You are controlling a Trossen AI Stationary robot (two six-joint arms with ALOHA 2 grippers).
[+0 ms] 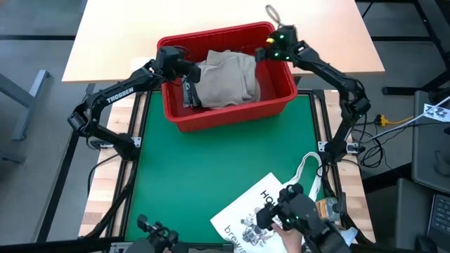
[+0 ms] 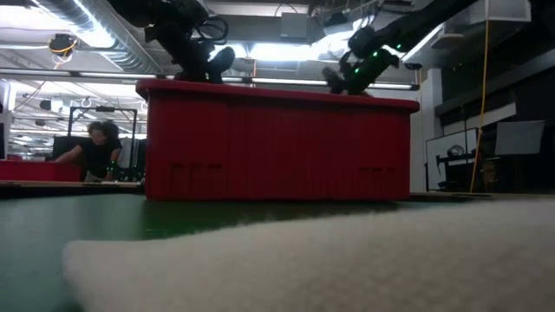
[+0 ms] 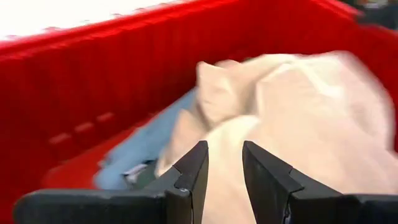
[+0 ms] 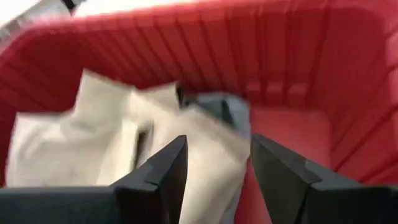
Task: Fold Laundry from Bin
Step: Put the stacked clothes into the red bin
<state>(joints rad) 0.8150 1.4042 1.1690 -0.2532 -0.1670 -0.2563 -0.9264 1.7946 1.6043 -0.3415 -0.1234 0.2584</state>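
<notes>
1. Tote bag (image 1: 256, 211), white with dark print, lies at the near edge of the green mat (image 1: 211, 169), well apart from the work; it is no part of the laundry.
2. Beyond the mat stands the red bin (image 1: 281, 98), its slotted walls upright.
3. Inside it, a khaki-tan garment (image 1: 225, 81) sits bunched on top of the pile, with light blue cloth (image 3: 146, 146) showing beneath it and a darker piece (image 4: 217, 109) at its left side.
4. Soft, light and limp, the khaki piece will likely sag and drag its neighbours along; a raised fold or an outer edge looks the best place to pinch.
5. Left gripper (image 3: 224, 171) hangs over the bin's left side, fingers partly parted just above the khaki cloth, holding nothing.
6. Right gripper (image 4: 217, 168) hovers at the bin's far right corner, fingers apart and empty, pointing down at the same pile.
</notes>
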